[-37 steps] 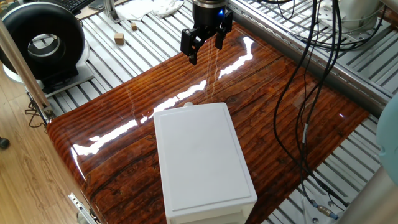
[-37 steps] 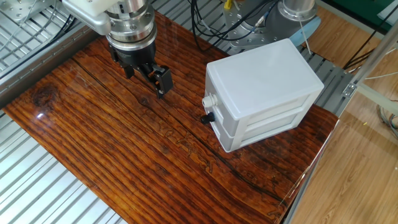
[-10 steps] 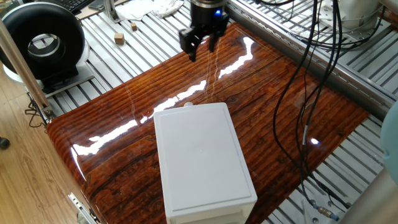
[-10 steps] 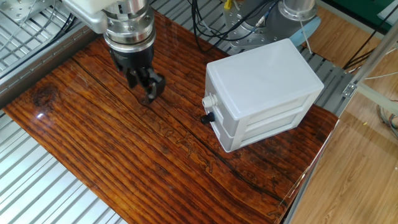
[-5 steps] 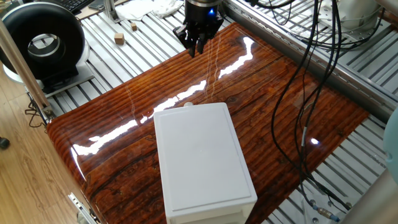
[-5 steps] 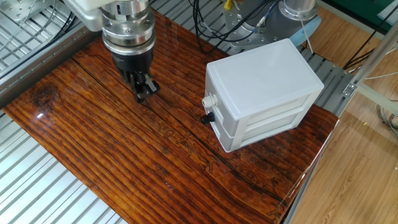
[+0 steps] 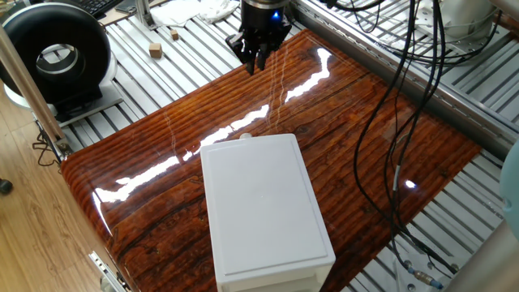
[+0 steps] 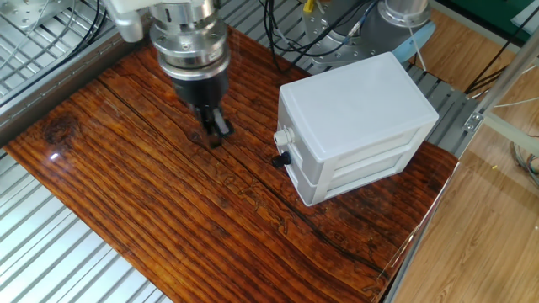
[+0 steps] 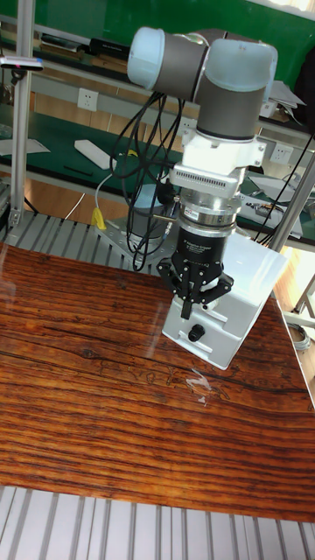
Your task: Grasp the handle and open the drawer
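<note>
Handle (image 8: 283,136) and drawer (image 8: 337,148) sit untouched beside the gripper (image 8: 216,133), whose fingers are pinched together on nothing above the table (image 8: 126,185); approaching like that risks bumping the nub instead of straddling it.

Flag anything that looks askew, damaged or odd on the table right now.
Nothing stands out. The white box sits flat on the wooden table, its drawer flush and shut, the handle intact. The end effector hovers shut and empty, apart from the box.
</note>
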### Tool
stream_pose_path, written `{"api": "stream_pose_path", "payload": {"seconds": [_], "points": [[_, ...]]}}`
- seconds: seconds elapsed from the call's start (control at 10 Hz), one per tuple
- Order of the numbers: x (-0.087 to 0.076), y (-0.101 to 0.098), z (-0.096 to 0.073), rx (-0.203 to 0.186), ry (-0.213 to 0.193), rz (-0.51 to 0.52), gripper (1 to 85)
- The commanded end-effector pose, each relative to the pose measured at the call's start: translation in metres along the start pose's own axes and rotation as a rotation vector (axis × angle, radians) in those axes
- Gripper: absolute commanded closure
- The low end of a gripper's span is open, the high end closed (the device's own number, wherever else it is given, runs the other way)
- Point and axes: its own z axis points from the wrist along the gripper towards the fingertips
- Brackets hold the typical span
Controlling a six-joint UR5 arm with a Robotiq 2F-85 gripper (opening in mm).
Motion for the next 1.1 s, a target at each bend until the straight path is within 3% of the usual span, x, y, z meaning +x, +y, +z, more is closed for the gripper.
{"api": "stream_pose_path", "payload": {"seconds": [0.0, 0.3, 0.4, 0.6, 0.8, 0.9, 1.0], "points": [[0.017, 0.008, -0.005, -0.007, 0.033, 0.003, 83.7], [0.025, 0.011, -0.012, -0.021, 0.046, -0.030, 83.7], [0.024, 0.013, -0.015, -0.028, 0.031, -0.026, 83.7], [0.020, 0.007, -0.015, -0.002, -0.012, -0.026, 83.7], [0.016, 0.025, -0.023, -0.061, -0.073, -0.015, 83.7], [0.013, 0.017, -0.020, -0.022, -0.094, -0.041, 83.7], [0.015, 0.015, -0.015, -0.016, -0.094, -0.038, 83.7]]}}
